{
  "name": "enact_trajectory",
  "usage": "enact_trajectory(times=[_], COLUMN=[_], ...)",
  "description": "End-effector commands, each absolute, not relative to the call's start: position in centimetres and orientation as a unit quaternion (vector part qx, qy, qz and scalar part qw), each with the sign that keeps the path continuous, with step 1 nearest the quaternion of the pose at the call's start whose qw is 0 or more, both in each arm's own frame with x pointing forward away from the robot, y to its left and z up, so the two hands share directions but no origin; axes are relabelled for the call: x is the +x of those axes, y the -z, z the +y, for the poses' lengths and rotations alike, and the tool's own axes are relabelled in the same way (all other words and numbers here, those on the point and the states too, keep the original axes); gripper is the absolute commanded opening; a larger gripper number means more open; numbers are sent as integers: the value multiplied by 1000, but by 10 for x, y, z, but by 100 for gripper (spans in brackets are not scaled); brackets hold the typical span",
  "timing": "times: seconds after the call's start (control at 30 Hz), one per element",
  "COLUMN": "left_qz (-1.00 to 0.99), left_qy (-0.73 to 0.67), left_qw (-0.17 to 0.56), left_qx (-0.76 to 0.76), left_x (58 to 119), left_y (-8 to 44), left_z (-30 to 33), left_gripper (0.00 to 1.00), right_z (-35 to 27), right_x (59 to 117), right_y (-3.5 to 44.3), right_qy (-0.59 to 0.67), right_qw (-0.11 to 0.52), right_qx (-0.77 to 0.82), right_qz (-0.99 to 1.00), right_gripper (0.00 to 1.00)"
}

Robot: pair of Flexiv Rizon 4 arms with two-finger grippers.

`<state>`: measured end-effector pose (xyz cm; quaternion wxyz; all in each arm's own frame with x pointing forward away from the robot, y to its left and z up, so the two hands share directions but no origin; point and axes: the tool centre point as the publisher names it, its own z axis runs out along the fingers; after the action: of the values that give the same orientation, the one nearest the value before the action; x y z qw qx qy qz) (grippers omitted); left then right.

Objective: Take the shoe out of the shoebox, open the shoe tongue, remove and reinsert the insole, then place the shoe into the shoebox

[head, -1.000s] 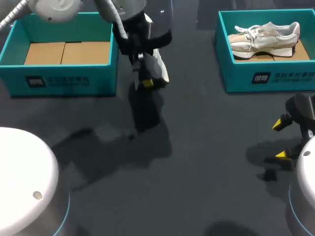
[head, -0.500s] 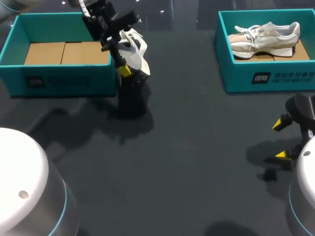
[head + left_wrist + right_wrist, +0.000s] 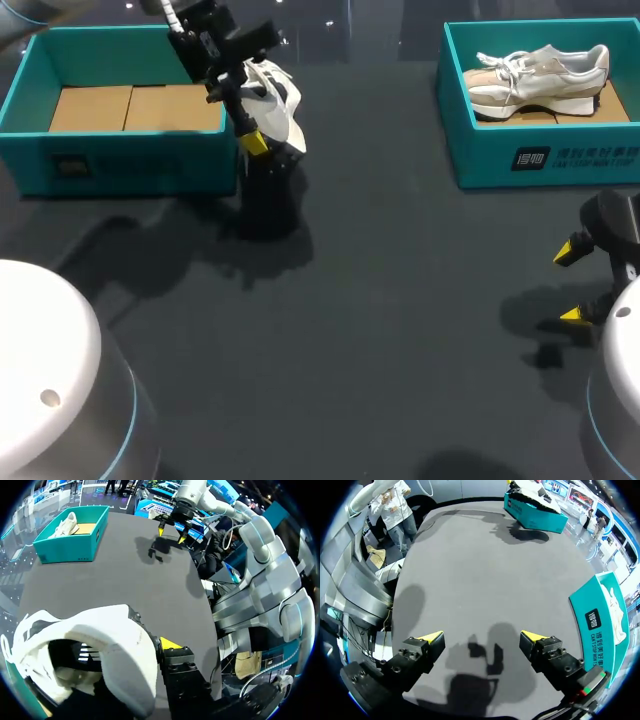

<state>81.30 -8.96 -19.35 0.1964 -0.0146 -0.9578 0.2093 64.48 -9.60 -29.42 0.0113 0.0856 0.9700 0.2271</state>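
At the table's near R edge, the right gripper (image 3: 482, 637) hangs over the dark table (image 3: 400, 330), fingers wide apart, nothing btw them. Farther back on the L side, the left gripper (image 3: 256, 135) is clamped on the white shoe (image 3: 272, 100), held up off the table, just beside the left shoebox (image 3: 120, 165) at its R front corner, outside it; brown cardboard (image 3: 135, 105) shows in that box. Far R, the right shoebox (image 3: 540, 160) has a second shoe (image 3: 540, 75) lying in it.

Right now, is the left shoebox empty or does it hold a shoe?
Empty: the left shoebox shows only its bare floor; the shoe hangs outside it.
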Motion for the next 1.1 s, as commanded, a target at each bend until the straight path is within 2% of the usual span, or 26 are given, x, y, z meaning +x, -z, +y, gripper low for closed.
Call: enact_trajectory(times=[0.03,0.23,0.53,1.1], left_qz=[-965,-975,-981,-986], left_qy=[-205,-179,-154,-131], left_qw=[163,116,100,82], left_qx=[-29,-64,-68,-62], left_x=[811,812,820,897], left_y=[185,156,139,120], left_z=[-91,-89,-68,43], left_gripper=[0,0,0,0], right_z=[-96,-96,-96,-96], right_x=[643,643,643,643], right_y=[294,294,294,294], right_qy=[-226,-226,-226,-226], right_qw=[12,12,12,12], right_qx=[87,87,87,87], right_qz=[970,970,970,970], right_gripper=[100,100,100,100])
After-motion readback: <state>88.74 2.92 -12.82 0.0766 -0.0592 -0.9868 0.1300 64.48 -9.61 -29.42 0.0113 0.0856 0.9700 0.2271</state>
